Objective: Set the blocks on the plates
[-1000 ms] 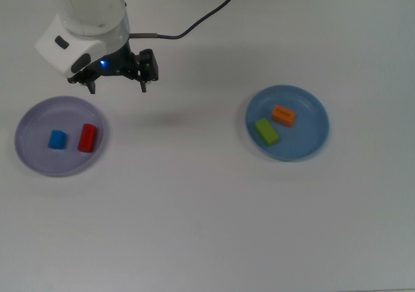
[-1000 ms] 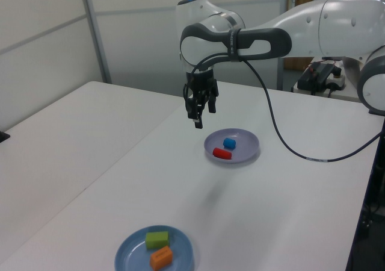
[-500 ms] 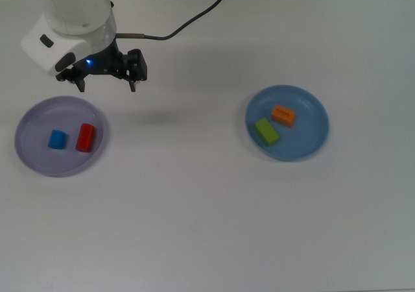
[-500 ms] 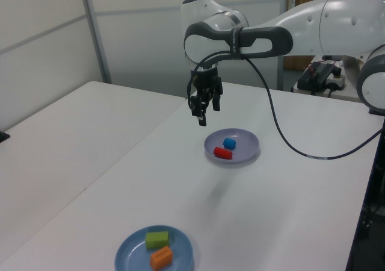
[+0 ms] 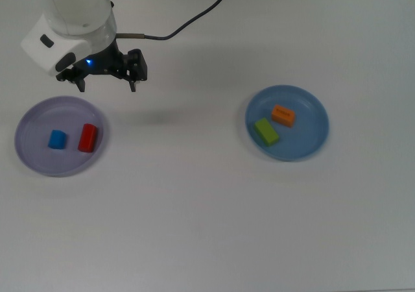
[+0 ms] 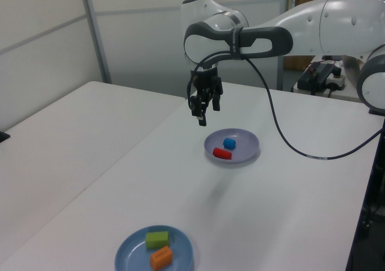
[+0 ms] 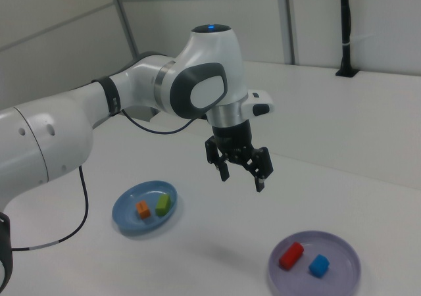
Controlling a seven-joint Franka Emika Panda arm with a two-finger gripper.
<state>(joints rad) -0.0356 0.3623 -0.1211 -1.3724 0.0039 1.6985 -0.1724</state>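
Lighting's bright and even from overhead on all three feeds, no dim corners. I get a soft diffuse shadow on the white table [image 5: 214, 207] in the top view, just right of the lavender plate [image 5: 32, 159], cast by the arm; same faint smudge shows in the left view and right view. Table's nearly blown out white, low contrast w/ little texture. Small blue LED glow on the gripper [image 5: 107, 83]. Blocks' colours read saturated and crisp. No motion blur, no obvious edge distortion; background in the left view a bit soft.
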